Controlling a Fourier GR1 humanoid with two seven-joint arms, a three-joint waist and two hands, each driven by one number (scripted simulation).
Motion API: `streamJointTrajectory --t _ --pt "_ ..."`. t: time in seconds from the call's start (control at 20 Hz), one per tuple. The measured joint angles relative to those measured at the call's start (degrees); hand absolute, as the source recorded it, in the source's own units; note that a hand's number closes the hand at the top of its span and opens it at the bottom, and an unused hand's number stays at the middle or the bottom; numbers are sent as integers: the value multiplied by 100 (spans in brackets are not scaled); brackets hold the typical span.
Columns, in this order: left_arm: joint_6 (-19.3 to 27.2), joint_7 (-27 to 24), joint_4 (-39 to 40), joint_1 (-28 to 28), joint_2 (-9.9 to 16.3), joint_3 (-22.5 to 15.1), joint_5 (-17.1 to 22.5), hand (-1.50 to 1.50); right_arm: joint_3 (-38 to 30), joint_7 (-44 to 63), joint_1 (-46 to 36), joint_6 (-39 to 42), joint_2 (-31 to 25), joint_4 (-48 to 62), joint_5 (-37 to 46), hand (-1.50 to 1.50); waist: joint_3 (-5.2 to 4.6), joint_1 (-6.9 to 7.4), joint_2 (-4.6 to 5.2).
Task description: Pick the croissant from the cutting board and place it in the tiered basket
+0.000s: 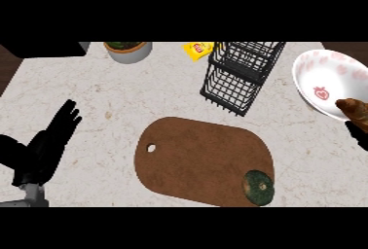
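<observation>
The brown croissant [355, 113] shows at the right edge, lifted in front of the white plate, with my right hand [358, 134] curled round its lower part; most of that hand is cut off by the edge. The brown cutting board [194, 158] lies at centre, well left of the croissant. A black wire tiered basket [241, 73] stands at the back, up and left of the croissant. At the left, my left hand [54, 138] rests open, fingers up.
A dark green round vegetable [259, 187] sits on the board's near right corner. A white plate [325, 80] with pink strawberry marks is at the right. A grey plant pot [129, 50] and a yellow packet [199, 49] stand at the back.
</observation>
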Motion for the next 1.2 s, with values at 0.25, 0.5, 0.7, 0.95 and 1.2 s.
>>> streamJointTrajectory --t 0.25,0.5,0.7,0.95,1.2 --pt "-10 -125 147 -107 -142 -95 -172 0 -216 529 -125 650 -121 -735 -333 150 -6 144 29" --pt "-113 97 132 -355 -109 -37 -114 0 261 1503 -1150 1018 20 -916 -59 150 -8 258 48" --pt "-131 76 149 -344 -172 -42 -172 0 715 2155 -2054 1153 434 -660 290 150 -9 300 55" --pt "-163 201 106 -445 -174 12 -190 0 1069 2626 -3122 1254 1034 79 716 150 -8 316 59" --pt "-236 168 89 -347 -203 58 -225 0 1199 2786 -3754 1350 1549 846 1056 150 -8 306 58"
